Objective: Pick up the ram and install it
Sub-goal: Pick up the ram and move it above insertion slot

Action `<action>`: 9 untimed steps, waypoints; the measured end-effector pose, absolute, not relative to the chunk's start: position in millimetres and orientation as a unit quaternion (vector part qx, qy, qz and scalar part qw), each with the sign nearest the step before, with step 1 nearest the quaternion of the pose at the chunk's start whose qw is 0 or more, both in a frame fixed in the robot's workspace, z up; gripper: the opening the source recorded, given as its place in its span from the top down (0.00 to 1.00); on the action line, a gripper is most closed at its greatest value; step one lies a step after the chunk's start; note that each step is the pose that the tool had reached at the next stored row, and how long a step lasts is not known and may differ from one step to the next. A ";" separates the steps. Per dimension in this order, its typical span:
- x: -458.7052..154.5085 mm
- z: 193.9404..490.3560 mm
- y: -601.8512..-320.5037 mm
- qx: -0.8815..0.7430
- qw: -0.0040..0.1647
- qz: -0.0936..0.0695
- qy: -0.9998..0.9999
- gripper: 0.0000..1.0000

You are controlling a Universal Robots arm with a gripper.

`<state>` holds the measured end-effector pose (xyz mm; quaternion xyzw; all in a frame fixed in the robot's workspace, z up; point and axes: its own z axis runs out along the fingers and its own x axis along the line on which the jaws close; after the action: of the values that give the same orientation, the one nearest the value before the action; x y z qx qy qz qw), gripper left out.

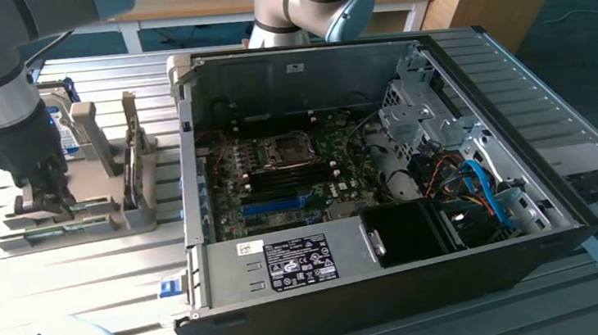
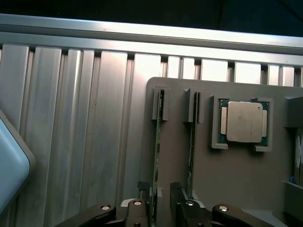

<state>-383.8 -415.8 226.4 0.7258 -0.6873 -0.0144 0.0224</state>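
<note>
Wrist view: ram (image 2: 158, 156) thin, green, seen edge-on.

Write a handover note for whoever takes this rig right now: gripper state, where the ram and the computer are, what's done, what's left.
Gripper: open, at the grey holder, fingers either side of one ram stick, not closed on it.
Ram stick: on edge in its holder slot; a second stick stands in the next slot, a processor chip beside them.
Computer case: open, on the exterior view's right of the holder, motherboard exposed.
Done: approach only. Left: grip, lift, install.
</note>
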 end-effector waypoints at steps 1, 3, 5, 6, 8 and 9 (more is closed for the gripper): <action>-383.8 226.3 -415.8 0.726 0.022 -0.014 -0.687 0.69; -383.8 226.3 -415.8 0.726 0.022 -0.014 -0.687 0.69; -383.8 226.1 -415.8 0.726 0.022 -0.014 -0.687 0.69; -383.8 226.0 -415.8 0.726 0.021 -0.014 -0.687 0.69; -383.8 226.0 -415.8 0.726 0.021 -0.013 -0.687 0.69; -383.8 226.1 -415.8 0.726 0.021 -0.013 -0.687 0.69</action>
<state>-383.8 -415.8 226.1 0.7259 -0.6874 -0.0135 0.0210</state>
